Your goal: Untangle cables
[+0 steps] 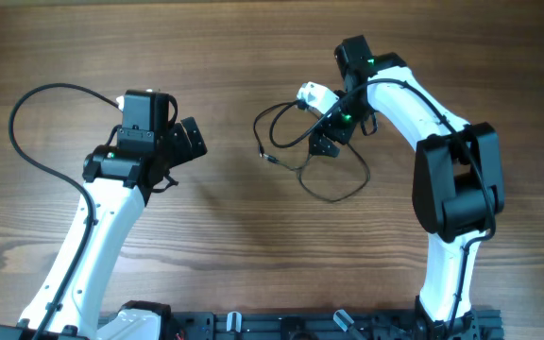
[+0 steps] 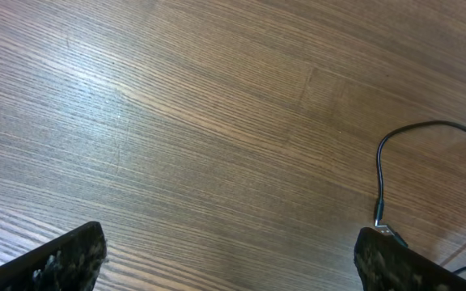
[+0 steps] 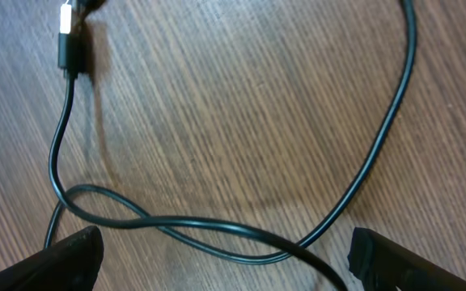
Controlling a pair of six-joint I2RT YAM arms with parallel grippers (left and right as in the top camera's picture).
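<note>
Cables (image 1: 333,197) | lying looped on the wood table (image 1: 225,57), center-right | right gripper (image 3: 225,259) hovering right over them, jaws wide apart, nothing grabbed | left gripper (image 2: 233,259) also wide, empty, a plug end (image 2: 381,229) just beside it

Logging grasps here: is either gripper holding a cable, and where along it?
Nothing is held: left gripper and right gripper stand open, cables lying loose.
</note>
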